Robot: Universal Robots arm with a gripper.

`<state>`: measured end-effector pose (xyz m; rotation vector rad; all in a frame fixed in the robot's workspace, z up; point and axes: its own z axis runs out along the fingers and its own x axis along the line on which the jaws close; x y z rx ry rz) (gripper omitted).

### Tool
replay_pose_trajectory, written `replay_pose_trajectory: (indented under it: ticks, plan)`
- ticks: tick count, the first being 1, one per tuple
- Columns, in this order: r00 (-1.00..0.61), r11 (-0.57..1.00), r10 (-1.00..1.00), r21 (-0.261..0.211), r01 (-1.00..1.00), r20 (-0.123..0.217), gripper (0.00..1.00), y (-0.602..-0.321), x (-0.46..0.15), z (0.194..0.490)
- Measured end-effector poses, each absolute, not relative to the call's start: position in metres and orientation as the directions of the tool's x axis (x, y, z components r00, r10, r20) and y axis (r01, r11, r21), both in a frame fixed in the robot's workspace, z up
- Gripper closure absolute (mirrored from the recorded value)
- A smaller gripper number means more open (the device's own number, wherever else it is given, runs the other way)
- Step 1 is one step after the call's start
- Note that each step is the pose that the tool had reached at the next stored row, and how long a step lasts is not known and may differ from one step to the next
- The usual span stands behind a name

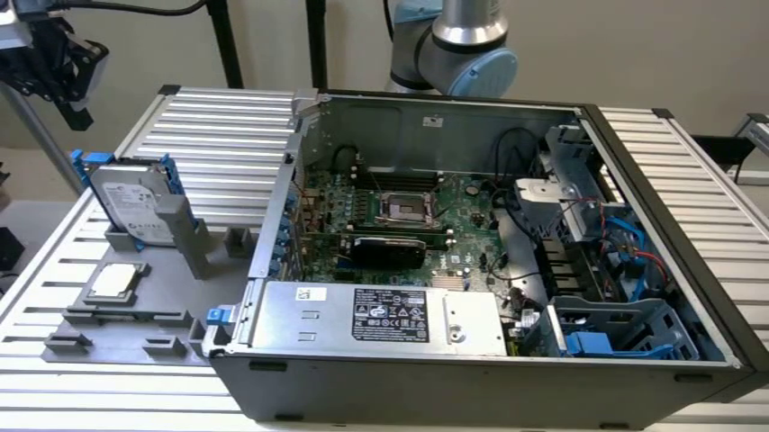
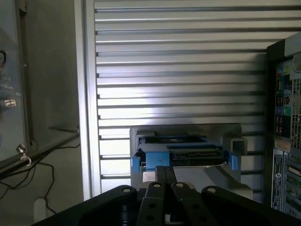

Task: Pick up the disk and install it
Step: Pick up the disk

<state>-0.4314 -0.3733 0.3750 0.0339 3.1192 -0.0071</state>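
the disk [image 1: 130, 205] stands on edge in a grey holder [image 1: 193, 238] near the counter [image 1: 229, 126] edge on the exterior view's left, just outside the open computer case [image 1: 433, 121], with its blue carrier frame showing along its sides. it is untouched, so the pick-up is not yet done.

nearest the exterior camera, along the case's front wall, lie a silver box [image 1: 384, 315] with a black label and, in the corner on the exterior view's right, a blue-grey drive cage [image 1: 619, 328]. cables crowd that corner; a carried disk could probably snag on them or jam against the cage wall if it arrived tilted.

a little further back on the counter, a small square chip [image 1: 114, 281] rests on the grey stand just in front of the disk. a low or crooked approach might knock it loose.

beyond that is the disk itself. it is tall and thin and only propped in its slot, so a push from the side would likely tip it.

farthest off, above the counter's back corner on that same side, hangs the hand [image 2: 165, 170], clenched with its fingers pressed together and empty. the main risk looks to be there: a clenched hand coming down would strike the disk's upper edge instead of straddling it.
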Motion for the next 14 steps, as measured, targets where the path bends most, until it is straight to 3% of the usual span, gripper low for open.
replay_pose_trajectory:
  ticks: [14]
  plan:
    - [-0.973,0.973,-0.231,-0.004,-0.231,-0.022,0.89,-0.3733,-0.4314,0.3738]
